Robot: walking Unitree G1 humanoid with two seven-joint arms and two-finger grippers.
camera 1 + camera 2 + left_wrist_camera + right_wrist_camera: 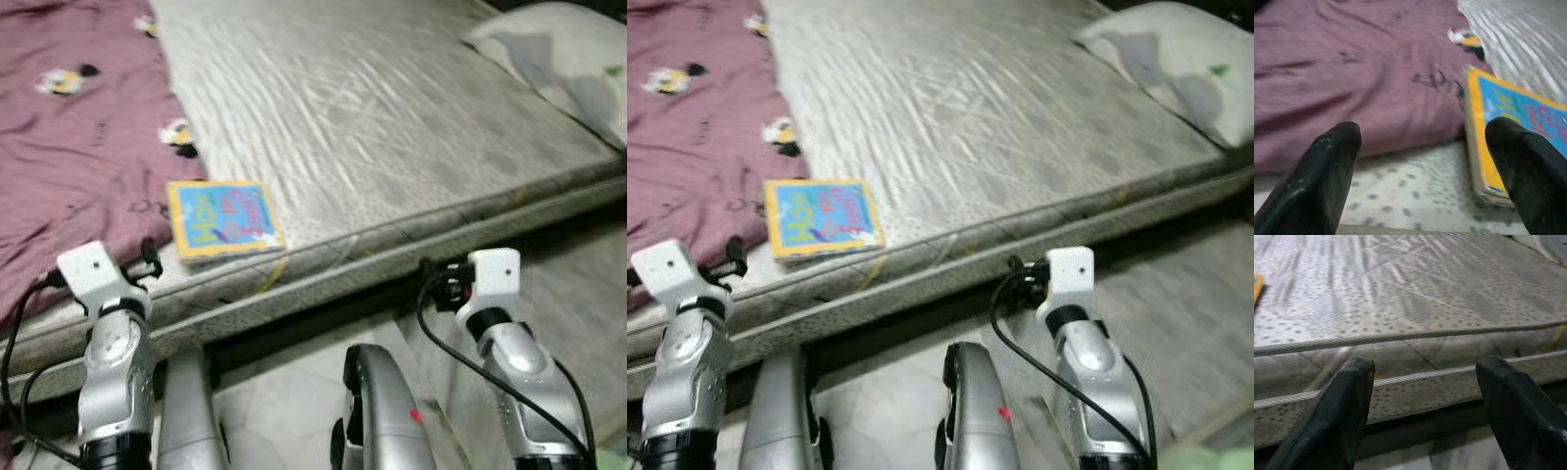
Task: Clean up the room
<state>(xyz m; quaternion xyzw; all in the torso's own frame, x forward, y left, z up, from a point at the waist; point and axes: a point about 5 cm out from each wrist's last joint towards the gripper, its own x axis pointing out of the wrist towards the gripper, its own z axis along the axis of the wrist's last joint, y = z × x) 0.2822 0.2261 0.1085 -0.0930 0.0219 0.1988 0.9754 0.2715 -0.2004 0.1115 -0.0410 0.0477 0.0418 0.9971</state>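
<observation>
Left eye view: a bare grey mattress [392,108] fills most of the frame, a mauve blanket [69,137] with small cartoon prints spread over its left part. A picture book [223,219] with a yellow border and blue cover lies flat near the mattress's front edge, its left side just beside the blanket. A pale pillow [563,54] sits at the far right corner. Both silver arms rise from below, left wrist [98,279] short of the front edge below the book, right wrist [490,279] further right, over the dark gap under the bed. Tiled floor [284,411] below.

Right eye view: same layout (slightly blurred); book [821,217] at the front edge, well apart from the pillow [1176,59].

Left wrist view: left hand [1422,147] spread wide, holding nothing, fingers [1327,171] low over the dotted mattress edge. The book [1513,132] lies just ahead, close by one fingertip, with the blanket [1352,73] behind.

Right wrist view: right hand [1422,391] also spread wide and empty, aimed at the mattress's piped side [1415,377]; a yellow sliver of the book [1257,286] at the frame edge.
</observation>
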